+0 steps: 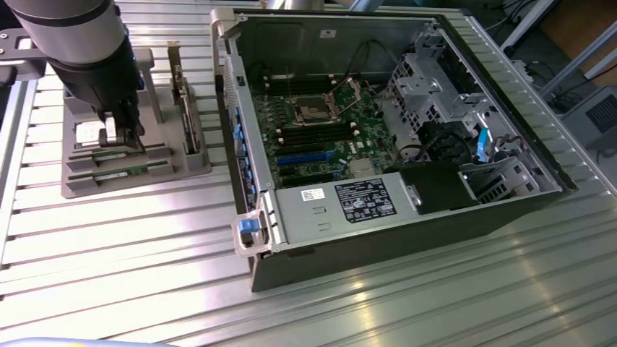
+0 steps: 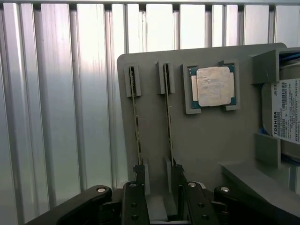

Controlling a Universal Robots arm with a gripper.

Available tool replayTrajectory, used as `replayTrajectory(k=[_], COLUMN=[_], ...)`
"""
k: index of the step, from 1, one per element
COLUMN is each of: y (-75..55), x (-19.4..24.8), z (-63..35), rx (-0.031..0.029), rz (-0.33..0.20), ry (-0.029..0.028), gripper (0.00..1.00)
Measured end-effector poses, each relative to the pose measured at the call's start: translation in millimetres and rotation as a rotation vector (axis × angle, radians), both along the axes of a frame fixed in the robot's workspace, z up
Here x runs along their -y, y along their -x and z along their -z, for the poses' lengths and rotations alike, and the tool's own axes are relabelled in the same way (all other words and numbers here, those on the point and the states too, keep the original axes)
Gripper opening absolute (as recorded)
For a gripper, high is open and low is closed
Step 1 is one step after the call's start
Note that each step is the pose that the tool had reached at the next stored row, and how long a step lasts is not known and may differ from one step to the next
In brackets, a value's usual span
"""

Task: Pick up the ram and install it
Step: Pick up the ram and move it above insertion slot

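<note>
Gripper [image 2: 158,169] jaws apart, tips at near ends of 2 edge-on sticks in grey holder [image 2: 206,140]: the ram [image 2: 168,117] next to CPU [image 2: 214,86], 2nd stick [image 2: 136,122] beside it. Toshiba drive [image 2: 285,112] at holder's edge; ribbed metal table [image 2: 61,93] underneath.

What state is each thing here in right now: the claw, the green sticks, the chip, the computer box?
Gripper: open, down at the near ends of the ram sticks.
Ram sticks: two, standing on edge in the grey holder's slots, not lifted.
Processor chip: lying flat in its recess.
Hard drive: seated in the holder.
Computer case: on its side, open, motherboard exposed.
</note>
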State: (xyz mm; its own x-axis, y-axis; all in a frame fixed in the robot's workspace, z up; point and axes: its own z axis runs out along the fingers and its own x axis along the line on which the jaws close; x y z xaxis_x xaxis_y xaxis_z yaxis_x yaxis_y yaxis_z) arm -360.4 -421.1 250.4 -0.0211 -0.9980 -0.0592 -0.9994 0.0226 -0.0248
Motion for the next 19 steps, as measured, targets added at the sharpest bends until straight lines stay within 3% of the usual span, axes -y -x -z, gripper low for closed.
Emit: replayTrajectory(k=[12, 19], y=[0.1, 3.7], x=[2.1, 9.1], z=[12.8, 15.8], rx=[-0.0001, -0.0001], rz=[0.000, 0.000], ry=[0.0001, 0.0000], gripper=[0.36, 0.36])
